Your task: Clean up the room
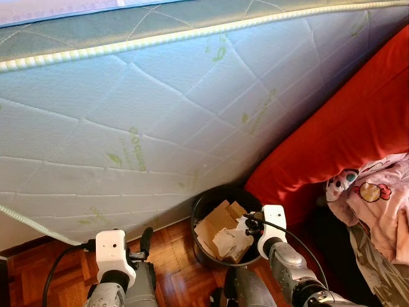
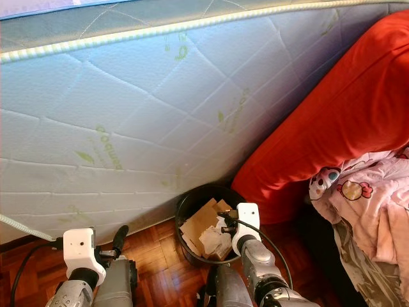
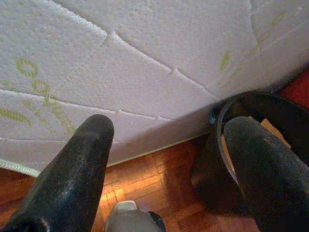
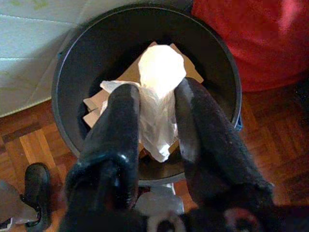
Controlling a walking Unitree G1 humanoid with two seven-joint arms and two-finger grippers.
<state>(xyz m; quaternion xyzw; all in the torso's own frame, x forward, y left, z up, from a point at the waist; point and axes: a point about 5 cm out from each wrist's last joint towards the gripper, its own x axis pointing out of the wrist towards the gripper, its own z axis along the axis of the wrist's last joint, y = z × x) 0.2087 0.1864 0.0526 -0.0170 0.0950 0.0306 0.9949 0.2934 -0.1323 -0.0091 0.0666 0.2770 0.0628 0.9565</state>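
A black waste bin (image 1: 203, 206) stands on the parquet floor against the leaning mattress, with pieces of cardboard (image 1: 217, 225) inside. My right gripper (image 4: 158, 93) hangs just over the bin's rim (image 4: 77, 63), shut on a crumpled white paper (image 4: 161, 70) that bulges past its fingertips above the cardboard. In the left eye view the right gripper (image 1: 251, 224) sits at the bin's right edge. My left gripper (image 3: 171, 128) is open with nothing between its fingers, low over the floor to the left of the bin (image 3: 212, 159), pointing at the mattress.
A large white quilted mattress (image 1: 160, 109) leans across the whole background. A red cushion or sofa (image 1: 345, 128) rises on the right, with a pink patterned cloth (image 1: 377, 198) lying beside it. Bare parquet (image 1: 172, 246) shows between the two arms.
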